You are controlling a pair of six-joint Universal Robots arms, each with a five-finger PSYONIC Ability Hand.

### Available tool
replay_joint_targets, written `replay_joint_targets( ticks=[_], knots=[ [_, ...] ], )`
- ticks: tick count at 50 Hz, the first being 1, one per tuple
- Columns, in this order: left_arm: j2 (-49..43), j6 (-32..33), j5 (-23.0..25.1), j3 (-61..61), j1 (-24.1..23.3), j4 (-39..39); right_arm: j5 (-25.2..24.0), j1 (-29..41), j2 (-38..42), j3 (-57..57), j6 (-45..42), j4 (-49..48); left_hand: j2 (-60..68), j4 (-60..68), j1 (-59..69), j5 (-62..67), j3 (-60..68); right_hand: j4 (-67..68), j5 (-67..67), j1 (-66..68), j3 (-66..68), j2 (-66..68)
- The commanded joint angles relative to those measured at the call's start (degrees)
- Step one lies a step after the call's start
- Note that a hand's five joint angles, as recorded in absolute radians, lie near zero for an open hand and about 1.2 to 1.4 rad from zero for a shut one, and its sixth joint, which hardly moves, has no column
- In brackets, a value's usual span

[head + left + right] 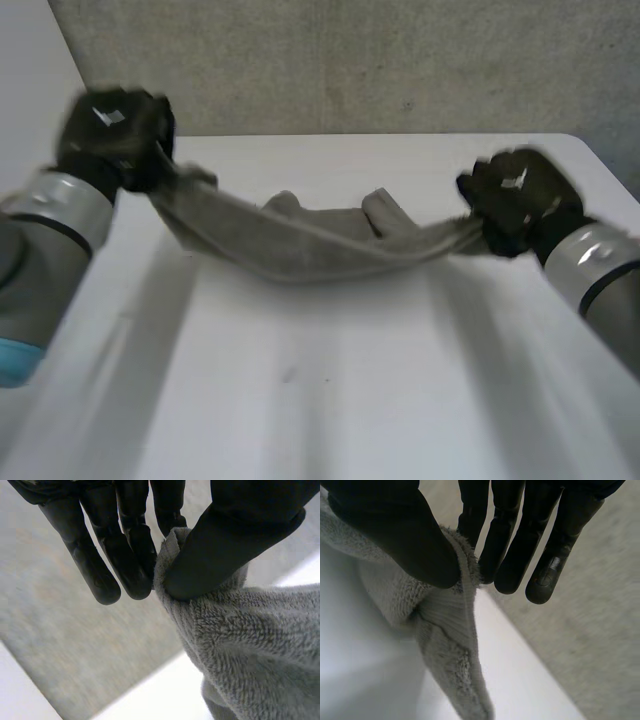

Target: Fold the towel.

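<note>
White table (320, 400) standing before grey speckled backdrop (400, 60), grey terry towel (300, 245) sagging over it, black left hand (115, 135) pinching one end, black right hand (515, 205) pinching the other.

1. Head view: set between and behind the arms, it looks down and forward over the surface (320, 400) to its far edge and a grey wall (350, 60). From middling range it takes in the left hand (115, 135) and right hand (515, 200).
2. Left wrist view: very near, looking along its hand's palm past the fingertips.
3. Right wrist view: equally near, along its own palm.
4. Shared: the towel (300, 245). The head view sees its whole span; each wrist view sees one pinched end and the surface's edge.
</note>
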Motion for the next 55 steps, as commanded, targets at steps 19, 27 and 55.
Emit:
replay_joint_targets(
  ticks=[19, 27, 55],
  knots=[
    [-3.68, -19.09, -10.75, -1.48, 2.15, -4.55, 4.57, 3.28, 19.13, -33.96, -12.32, 35.47, 10.34, 10.27, 11.84, 11.11, 10.37, 11.85, 14.08, 24.25, 12.16, 12.46],
    [-20.83, -18.92, -10.93, 10.52, 2.23, -4.37, 11.51, 6.37, 30.31, -42.3, -12.58, 24.69, 10.34, 10.27, 11.84, 11.11, 10.37, 11.85, 14.08, 24.25, 12.16, 12.46],
    [-13.65, -27.43, -22.19, 14.92, 1.7, 9.16, 7.31, 6.46, 16.0, -23.95, -13.9, -17.89, 10.34, 10.27, 11.84, 11.11, 10.37, 11.85, 14.08, 24.25, 12.16, 12.46]
  ],
)
